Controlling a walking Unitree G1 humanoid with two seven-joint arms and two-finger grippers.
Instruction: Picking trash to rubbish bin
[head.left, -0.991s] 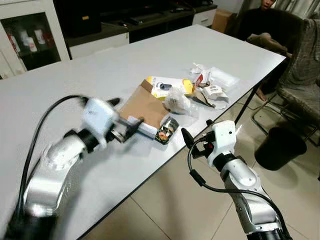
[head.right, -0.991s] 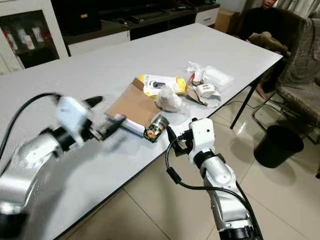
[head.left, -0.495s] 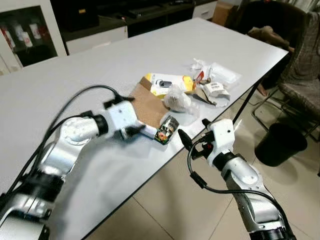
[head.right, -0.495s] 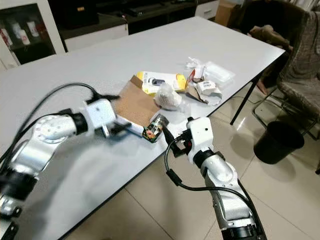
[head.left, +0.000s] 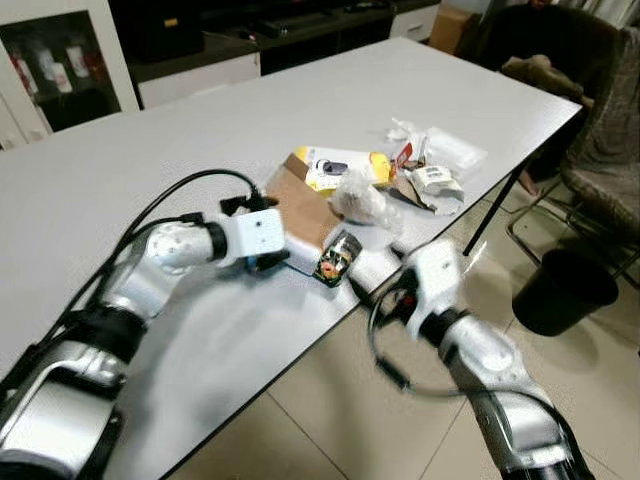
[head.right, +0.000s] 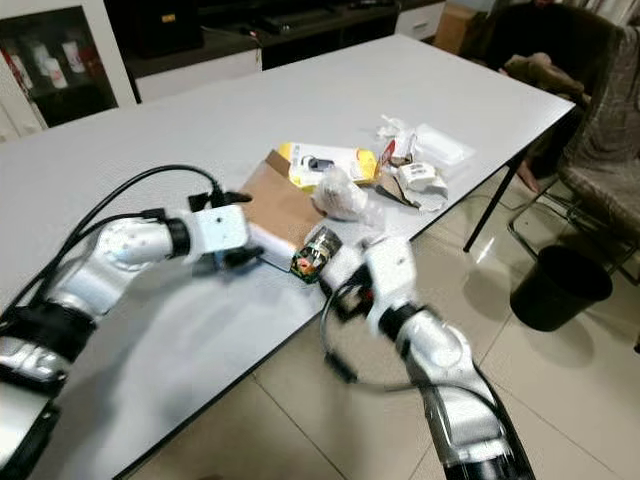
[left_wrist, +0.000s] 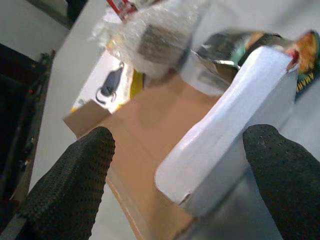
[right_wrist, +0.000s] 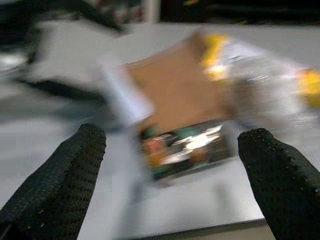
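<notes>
The left claw (left_wrist: 175, 170) is spread wide above the counter (head.left: 400, 90), the white box (left_wrist: 230, 130) lying between its fingers, not yet gripped. The right claw (right_wrist: 170, 165), also wide open and empty, faces the foil wrapper (right_wrist: 185, 145) at the counter's edge.

Head stereo pair looks down across table (head.left: 200, 120) from front edge. Both wrist cams sit close, facing same brown cardboard (left_wrist: 150, 130) from opposite sides.

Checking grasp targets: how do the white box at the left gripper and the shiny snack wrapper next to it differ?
The white box is plain, long and flat-sided; the snack wrapper is foil, crumpled, printed in green and orange. The box lies between the open fingers of the left gripper and partly on the brown cardboard; the wrapper sits at the table edge, nearer the right gripper. Both rest on the table, side by side.
</notes>
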